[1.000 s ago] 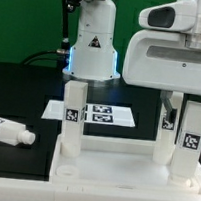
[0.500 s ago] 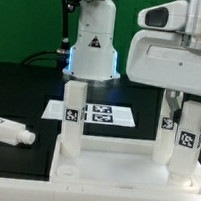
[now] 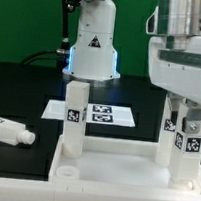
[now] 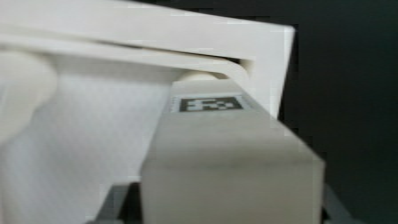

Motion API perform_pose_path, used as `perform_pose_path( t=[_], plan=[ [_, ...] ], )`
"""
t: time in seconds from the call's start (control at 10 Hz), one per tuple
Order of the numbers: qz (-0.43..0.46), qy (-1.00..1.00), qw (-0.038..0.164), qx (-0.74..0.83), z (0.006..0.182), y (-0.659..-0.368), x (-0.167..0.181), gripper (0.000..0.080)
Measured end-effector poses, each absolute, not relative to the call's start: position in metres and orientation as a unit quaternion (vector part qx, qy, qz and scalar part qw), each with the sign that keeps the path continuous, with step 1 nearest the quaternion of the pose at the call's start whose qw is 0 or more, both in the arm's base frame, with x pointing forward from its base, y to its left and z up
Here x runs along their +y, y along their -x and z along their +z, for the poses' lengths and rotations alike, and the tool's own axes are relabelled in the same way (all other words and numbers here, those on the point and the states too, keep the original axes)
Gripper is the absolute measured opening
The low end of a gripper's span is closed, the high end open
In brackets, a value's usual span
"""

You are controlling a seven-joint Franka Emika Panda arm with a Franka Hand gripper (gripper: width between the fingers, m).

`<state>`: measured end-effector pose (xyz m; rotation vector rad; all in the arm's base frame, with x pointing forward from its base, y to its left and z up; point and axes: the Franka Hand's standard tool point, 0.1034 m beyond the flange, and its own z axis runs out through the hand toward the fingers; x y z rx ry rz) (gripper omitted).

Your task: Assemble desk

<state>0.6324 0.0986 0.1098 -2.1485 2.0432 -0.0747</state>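
The arm's bulky white body (image 3: 184, 52) is filling the upper part of the exterior view's right and reaching down over the desk, while its base (image 3: 92, 42) is standing at the back. The black counter (image 3: 24, 91) is carrying everything. The tabletop (image 3: 117, 163), a white square tray, is lying at the front of the counter, just in front of the marker board (image 3: 97, 114).

Three legs are standing upright on the tabletop. The left leg (image 3: 75, 116) is standing at the back corner on the exterior view's left. The rear leg (image 3: 169, 131) is standing at the back on the right, and the gripped leg (image 3: 191, 148) is standing just in front of it. The loose leg (image 3: 7, 131) is lying on its side on the counter, well apart from the tray on the exterior view's left.

The hand (image 3: 193, 108) is pinching the gripped leg near its top. In the wrist view that leg is running down to a tabletop corner, its tag (image 4: 214, 103) facing the camera. A round socket (image 3: 67, 171) is showing at the tray's front left corner.
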Motion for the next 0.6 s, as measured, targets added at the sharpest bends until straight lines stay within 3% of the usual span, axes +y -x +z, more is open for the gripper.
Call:
perform_pose_path(
  t=[0.3,0.5,0.6],
  plan=[
    [-0.011,0.693,0.094,0.715,0.109,-0.632,0.097,0.0285],
    [-0.016,0.774,0.073,0.629,0.113,-0.633,0.102,0.0536],
    [-0.013,0.805,0.067,0.589,0.117,-0.634,0.109,0.0614]
  ],
)
